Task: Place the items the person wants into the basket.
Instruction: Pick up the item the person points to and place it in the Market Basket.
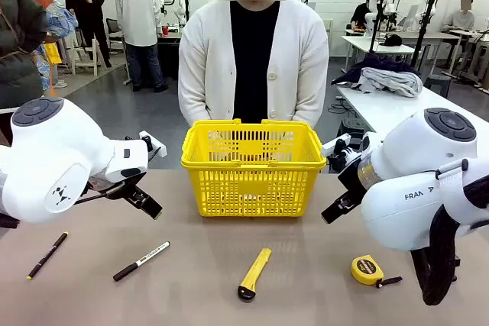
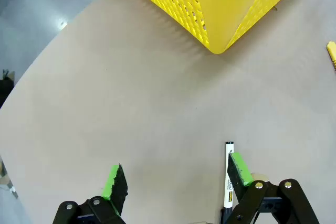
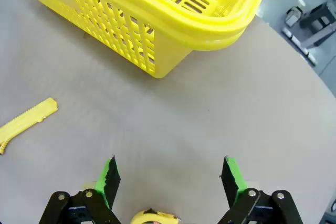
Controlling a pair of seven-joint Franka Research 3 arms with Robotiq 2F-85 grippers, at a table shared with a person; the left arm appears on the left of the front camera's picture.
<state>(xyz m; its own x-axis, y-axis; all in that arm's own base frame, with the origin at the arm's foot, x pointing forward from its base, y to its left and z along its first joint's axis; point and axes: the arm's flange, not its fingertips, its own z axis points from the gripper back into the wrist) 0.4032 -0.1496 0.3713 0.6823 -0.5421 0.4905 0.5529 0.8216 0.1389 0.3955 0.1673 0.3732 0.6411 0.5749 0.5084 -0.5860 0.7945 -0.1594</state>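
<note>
Basket (image 1: 254, 166) at centre of the front view, on the far half of the table (image 1: 191, 295), right in front of the person (image 1: 252, 59), whose hands are hidden behind it. I cannot make out what lies inside the basket.

On the near half, from frame left to right:
- I see the pen (image 1: 47, 255) at lower left.
- Just right of it lies the marker (image 1: 141, 260). It slants the same way as the pen, and the two lie apart.
- I see the knife (image 1: 254, 272) at lower centre, below the basket.
- At lower right is the tape (image 1: 368, 269), close beside the right arm.

The left gripper (image 2: 176, 170) hangs over the table to the left of the basket. Its fingers are spread wide with nothing between them. In its wrist view the marker shows at bottom right, running up the frame behind one green pad (image 2: 237, 167). A basket corner sits at upper right of that view.

The right gripper (image 3: 169, 167) hangs to the right of the basket, its fingers likewise spread and empty. Its wrist view has the tape at the bottom edge between the fingers. One end of the knife shows at the left edge, and the basket runs across the top.

I see neither gripper touching anything.
</note>
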